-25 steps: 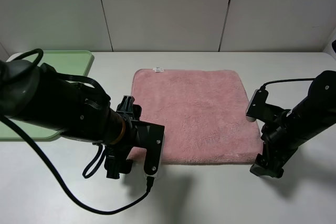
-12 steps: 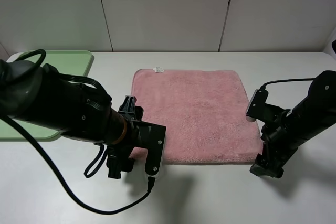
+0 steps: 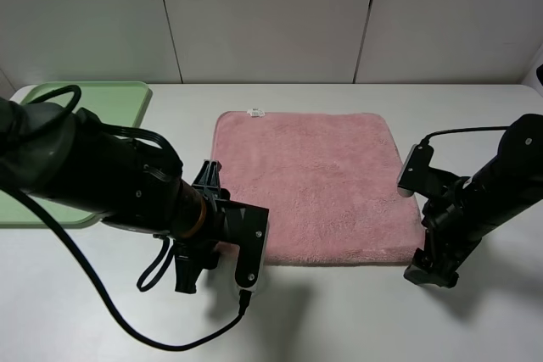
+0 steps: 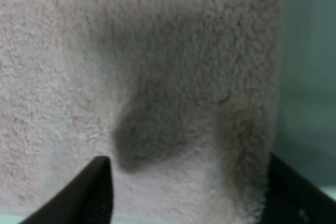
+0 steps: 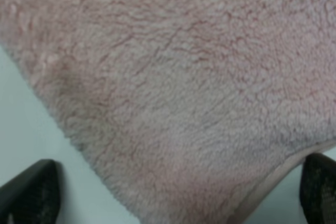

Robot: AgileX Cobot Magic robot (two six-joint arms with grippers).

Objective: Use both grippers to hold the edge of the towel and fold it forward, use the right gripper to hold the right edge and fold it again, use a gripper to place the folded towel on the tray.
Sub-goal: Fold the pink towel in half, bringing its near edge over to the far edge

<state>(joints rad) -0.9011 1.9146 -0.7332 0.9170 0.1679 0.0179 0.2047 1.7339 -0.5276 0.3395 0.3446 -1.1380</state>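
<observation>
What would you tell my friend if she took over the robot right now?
Left end effector: open, over the near left corner of the pink towel.
Right end effector: open, over its near right corner.
The towel lies flat and unfolded on the table; the green tray sits far left.
Done: nothing folded.
To do: grip, both folds, place on tray.

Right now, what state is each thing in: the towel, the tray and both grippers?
Towel: spread flat, unfolded.
Tray: nothing on the part that shows; the left arm hides the rest.
Left gripper: open, low over the towel's near left corner.
Right gripper: open, low over the towel's near right corner.
</observation>
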